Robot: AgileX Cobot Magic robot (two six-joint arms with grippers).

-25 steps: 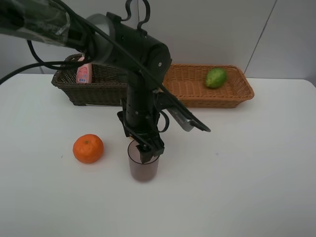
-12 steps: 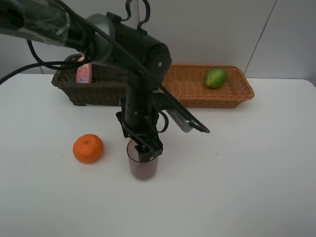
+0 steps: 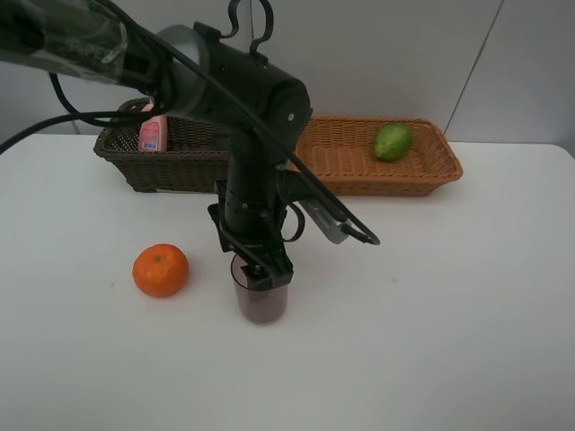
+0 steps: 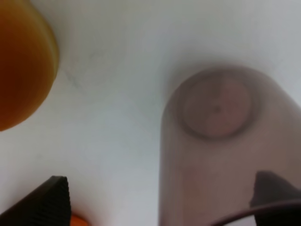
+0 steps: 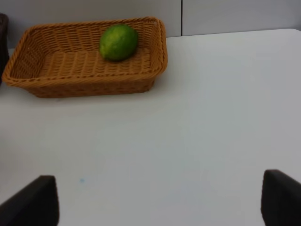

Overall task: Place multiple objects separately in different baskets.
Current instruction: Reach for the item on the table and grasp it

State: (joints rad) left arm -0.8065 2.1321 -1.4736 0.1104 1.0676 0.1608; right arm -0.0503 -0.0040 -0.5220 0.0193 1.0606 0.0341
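Observation:
A translucent purplish cup (image 3: 261, 302) stands upright near the table's middle front. My left gripper (image 3: 260, 270) hangs straight down over its rim, open. In the left wrist view the cup (image 4: 216, 141) fills the right half of the frame. One fingertip (image 4: 273, 187) shows through its wall and the other fingertip (image 4: 51, 197) stands outside, with the gripper (image 4: 162, 200) straddling the wall. An orange (image 3: 161, 270) lies left of the cup. A pink bottle (image 3: 154, 133) stands in the dark basket (image 3: 171, 166). A green fruit (image 3: 393, 142) lies in the light basket (image 3: 377, 178). My right gripper (image 5: 157, 202) is open over bare table, facing that basket (image 5: 84, 82).
The two baskets sit side by side at the table's back edge against the wall. The left arm's cables and camera bracket (image 3: 337, 223) stick out to the right of the cup. The orange (image 4: 19, 61) lies close beside the left gripper.
The left gripper has drifted slightly. The right side has not changed.

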